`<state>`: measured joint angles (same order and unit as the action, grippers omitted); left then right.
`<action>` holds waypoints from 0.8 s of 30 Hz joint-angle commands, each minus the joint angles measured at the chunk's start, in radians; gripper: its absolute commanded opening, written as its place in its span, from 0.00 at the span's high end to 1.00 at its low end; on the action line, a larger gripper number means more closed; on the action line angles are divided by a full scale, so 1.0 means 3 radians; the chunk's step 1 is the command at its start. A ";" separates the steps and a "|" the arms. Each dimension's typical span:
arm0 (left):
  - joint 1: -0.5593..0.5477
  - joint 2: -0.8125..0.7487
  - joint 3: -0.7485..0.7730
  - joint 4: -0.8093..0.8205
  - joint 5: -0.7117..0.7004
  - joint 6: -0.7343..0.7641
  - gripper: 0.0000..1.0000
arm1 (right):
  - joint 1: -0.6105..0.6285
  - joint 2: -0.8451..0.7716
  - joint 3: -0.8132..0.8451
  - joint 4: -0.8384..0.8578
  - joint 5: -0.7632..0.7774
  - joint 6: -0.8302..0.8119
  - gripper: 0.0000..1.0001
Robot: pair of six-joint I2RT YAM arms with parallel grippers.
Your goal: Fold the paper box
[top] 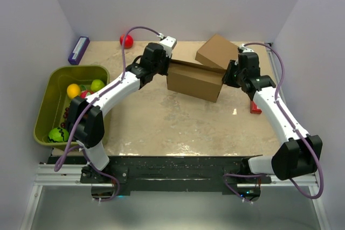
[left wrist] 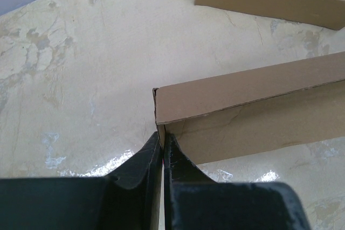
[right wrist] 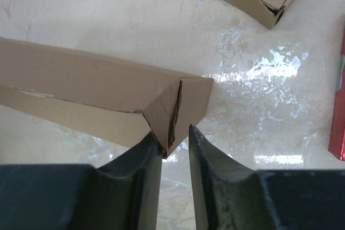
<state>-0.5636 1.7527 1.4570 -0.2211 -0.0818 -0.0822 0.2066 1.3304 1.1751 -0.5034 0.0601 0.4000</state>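
Observation:
The paper box (top: 194, 82) is a brown cardboard carton in the middle of the table, its long side facing me. My left gripper (top: 165, 65) is at its left end, shut on the thin edge of the end wall. In the left wrist view the fingers (left wrist: 162, 136) pinch that cardboard edge of the box (left wrist: 242, 106). My right gripper (top: 226, 76) is at the box's right end and stands open. In the right wrist view the corner of the box (right wrist: 81, 84) pokes into the gap (right wrist: 175, 133) and rests against the left finger.
A second, fully formed brown carton (top: 215, 51) lies just behind the box at the back right. A green bin (top: 48, 87) with fruit stands at the left. A red ball (top: 126, 40) and a purple box (top: 78, 49) are at the back. A red object (top: 254, 107) lies under the right arm.

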 commanded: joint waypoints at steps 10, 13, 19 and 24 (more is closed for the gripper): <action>-0.0029 0.0084 -0.0009 -0.0224 0.0032 0.0156 0.93 | -0.0019 -0.0053 0.0347 -0.0157 -0.0047 0.0027 0.58; -0.0034 0.0089 -0.0004 -0.0230 0.0027 0.0161 0.93 | -0.0014 -0.0042 0.0353 -0.0183 -0.0016 0.0011 0.61; -0.0028 0.0104 0.0016 -0.0245 0.0027 0.0156 0.93 | -0.0014 -0.0124 0.0245 -0.0224 0.0055 -0.0004 0.65; -0.0039 0.0104 0.0016 -0.0240 0.0022 0.0156 0.93 | -0.0014 -0.0170 0.0138 -0.0209 0.0035 0.0006 0.77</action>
<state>-0.5655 1.7531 1.4574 -0.2218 -0.0818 -0.0662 0.2070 1.3224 1.2343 -0.5632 0.0582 0.4019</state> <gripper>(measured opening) 0.069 0.274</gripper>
